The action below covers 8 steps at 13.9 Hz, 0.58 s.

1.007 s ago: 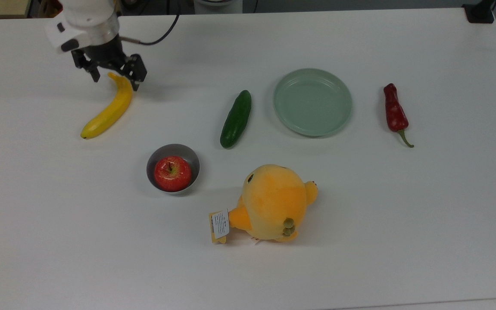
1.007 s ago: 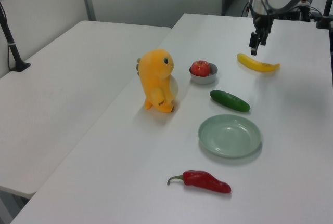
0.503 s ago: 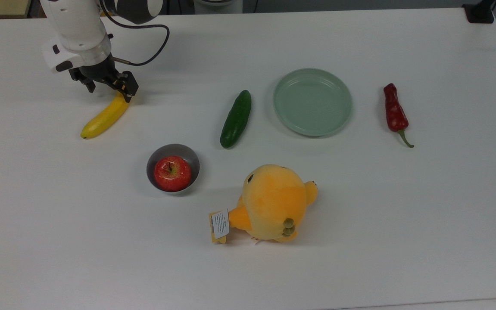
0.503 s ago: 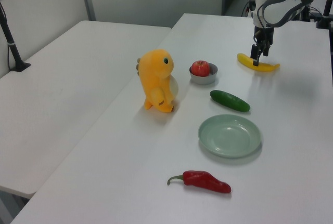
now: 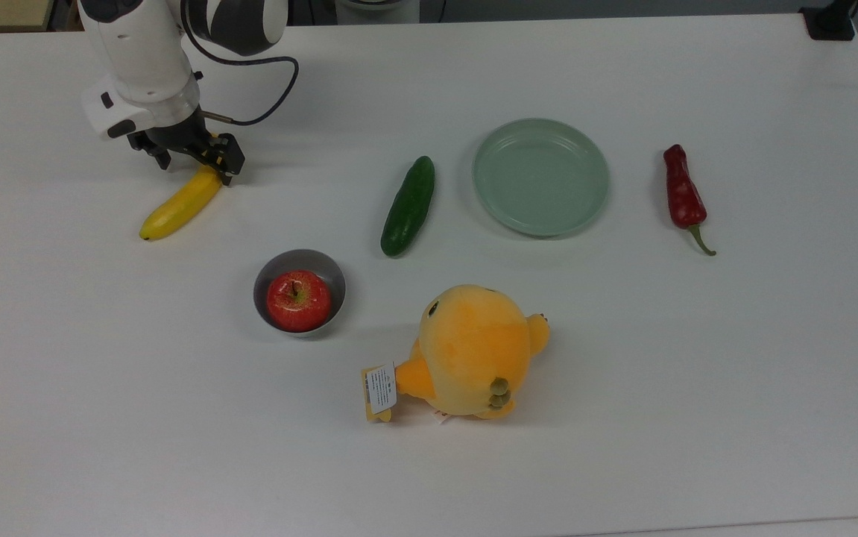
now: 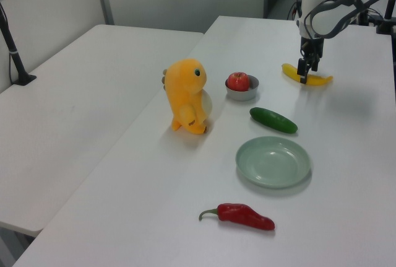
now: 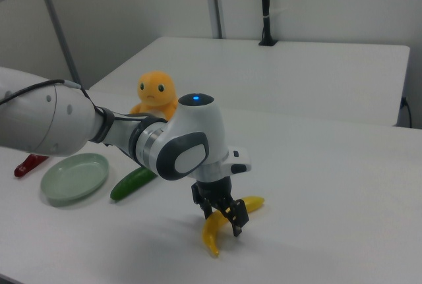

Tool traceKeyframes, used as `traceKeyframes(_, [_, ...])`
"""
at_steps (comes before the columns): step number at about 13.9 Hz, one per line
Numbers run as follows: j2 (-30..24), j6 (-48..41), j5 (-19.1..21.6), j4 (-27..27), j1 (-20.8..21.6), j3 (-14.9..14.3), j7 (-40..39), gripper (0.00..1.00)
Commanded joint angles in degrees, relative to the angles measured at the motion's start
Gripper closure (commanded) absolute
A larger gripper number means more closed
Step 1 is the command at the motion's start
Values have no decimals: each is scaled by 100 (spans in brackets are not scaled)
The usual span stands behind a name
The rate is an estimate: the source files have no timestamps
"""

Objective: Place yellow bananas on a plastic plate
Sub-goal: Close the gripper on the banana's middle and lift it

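Straddling banana (image 5: 175,207), end effector (image 5: 191,159), fingers parted

Yellow banana (image 5: 177,206); mint-green plate (image 5: 540,177); dark green cucumber (image 5: 408,206); red chilli (image 5: 682,195); red apple (image 5: 298,300) in grey bowl (image 5: 265,277); orange-yellow plush toy (image 5: 469,350); white surface (image 5: 622,358).

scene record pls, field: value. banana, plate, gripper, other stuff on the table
banana: lying on the white table, far from the plate
plate: mint green, nothing on it
gripper: low over the banana's middle, fingers straddling it
cucumber: between banana and plate in the top view
apple: in the grey bowl
chili: top view's right of the plate
plush toy: standing
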Motion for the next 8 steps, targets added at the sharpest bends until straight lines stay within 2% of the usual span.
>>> traceKeyframes(1, [69, 133, -128, 10, 20, 15, 7, 57])
traceKeyframes(2, [69, 133, -146, 2, 20, 15, -37, 71])
traceKeyframes(4, [69, 124, -172, 1, 11, 15, -46, 87])
traceKeyframes(8, [69, 71, -304, 1, -6, 24, -265, 100])
